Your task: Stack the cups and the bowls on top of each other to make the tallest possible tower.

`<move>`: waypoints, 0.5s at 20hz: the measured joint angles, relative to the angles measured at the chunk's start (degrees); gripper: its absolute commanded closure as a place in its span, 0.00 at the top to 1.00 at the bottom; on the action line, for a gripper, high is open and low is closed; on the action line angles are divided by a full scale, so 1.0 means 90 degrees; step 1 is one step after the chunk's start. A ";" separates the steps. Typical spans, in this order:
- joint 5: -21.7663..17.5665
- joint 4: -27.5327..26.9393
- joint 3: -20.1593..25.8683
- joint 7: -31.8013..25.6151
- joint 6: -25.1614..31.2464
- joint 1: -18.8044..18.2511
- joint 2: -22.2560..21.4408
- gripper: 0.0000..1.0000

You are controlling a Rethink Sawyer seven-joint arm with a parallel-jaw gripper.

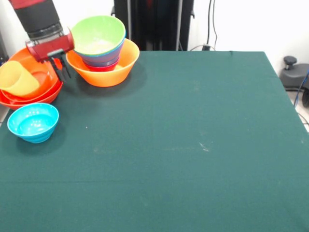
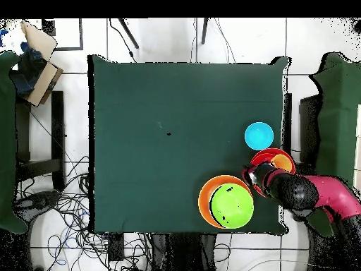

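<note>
— What's the biggest thing you can see?

— The table (image 1: pixel 193 145). It is flat and square, with a dark green cloth that looks soft and a bit scuffed. Next is the robot's arm (image 1: pixel 38 17), round like a pipe, black with red parts.

— And the bowls?

— The tower (image 1: pixel 102 50) stands at the far side of the table. Its bottom piece is a wide light-orange bowl (image 1: pixel 104 72), smooth and shiny. Inside it sit a red bowl, then a blue one, and on top a deep lime green bowl (image 1: pixel 99 34). Just beside the tower are two wide red-orange bowls (image 1: pixel 29 94), one inside the other.

— Where is the cup?

— The pale-yellow cup (image 1: pixel 17 77) lies tipped on its side in those red-orange bowls. You can almost see through it. A small round cyan bowl (image 1: pixel 33 122) sits alone on the cloth, near that pair and away from the tower.

— And the gripper?

— The gripper (image 1: pixel 62 70) hangs between the tower and the red-orange bowls, over their rim. Its thin black fingers (image 1: pixel 60 70) point down. I cannot tell if they are apart or together. They hold nothing that I can see.
</note>
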 measured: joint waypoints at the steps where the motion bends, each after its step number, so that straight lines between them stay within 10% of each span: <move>1: 0.0026 0.0040 0.0008 0.0000 -0.0001 -0.0038 -0.0076 0.00; 10: 0.0200 0.0305 -0.0038 0.0000 -0.0001 -0.0514 -0.0897 0.00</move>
